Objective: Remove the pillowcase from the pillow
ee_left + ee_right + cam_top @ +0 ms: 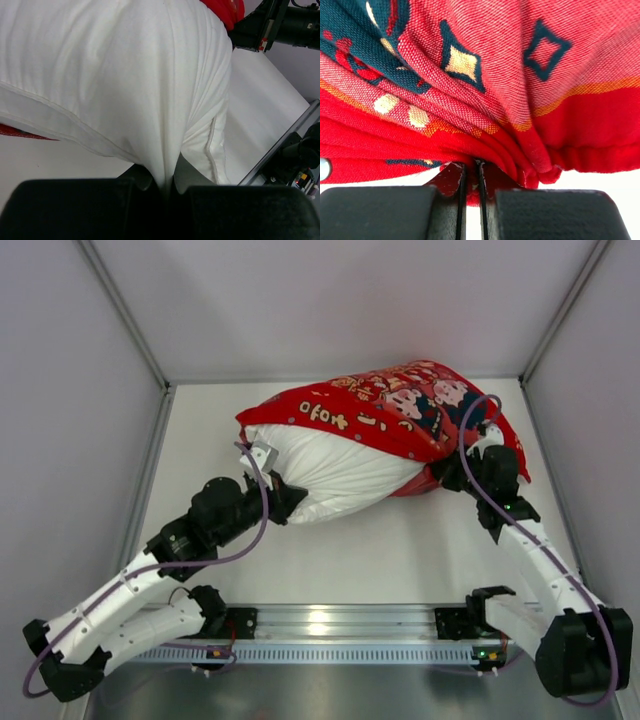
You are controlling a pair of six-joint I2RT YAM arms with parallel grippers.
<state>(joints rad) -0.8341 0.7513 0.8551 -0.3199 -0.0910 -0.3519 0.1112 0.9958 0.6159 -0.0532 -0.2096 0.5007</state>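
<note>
Status: pillow (335, 475) is held up above the white table (400, 560) by both grippers with the case partly off. Pillowcase (400, 405), red print, covers the pillow's far side and right end, draped over its top like a hood. The pillow's near-left bulk is bare white, and seam piping shows on it in the left wrist view. Left gripper (167, 184) is at the pillow's near-left end, jaws pressed together on a fold of the white pillow fabric; the cloth is drawn into a tight pleat running straight down between the fingers. So the left pinches pillow, not case. Right gripper (470, 175) is at the pillow's right end, jaws almost together on a bunch of the red pillowcase. Gathers fan out from the pinch, with a rolled edge of the cloth just to one side of it. From the left wrist, a sliver of red shows beneath the pillow and another patch shows past its far top corner, near the black body of the right arm (295, 22). Aluminium rail (330, 625) lies on the near side of the pillow, well apart from it.
</note>
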